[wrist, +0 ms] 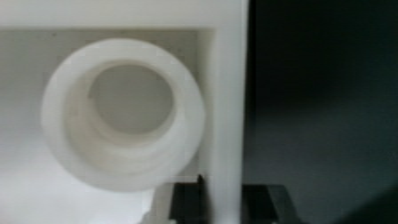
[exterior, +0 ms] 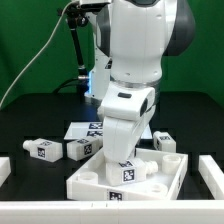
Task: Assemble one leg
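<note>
The big white square panel (exterior: 90, 182) with a raised rim lies at the front of the table. My gripper (exterior: 119, 160) reaches straight down onto its rim. In the wrist view my gripper (wrist: 221, 196) has one dark finger on each side of the upright rim wall (wrist: 221, 90), both against it. A round raised socket (wrist: 121, 115) sits inside the panel beside the wall. Small white tagged legs lie loose: two at the exterior view's left (exterior: 45, 150) (exterior: 80, 148), one at the right (exterior: 165, 142). None is held.
The marker board (exterior: 88, 128) lies behind the legs. White bars sit at the exterior view's far left (exterior: 5, 170) and far right (exterior: 210, 172). Another small white tagged leg lies on the panel. A black stand with cables (exterior: 78, 50) rises behind.
</note>
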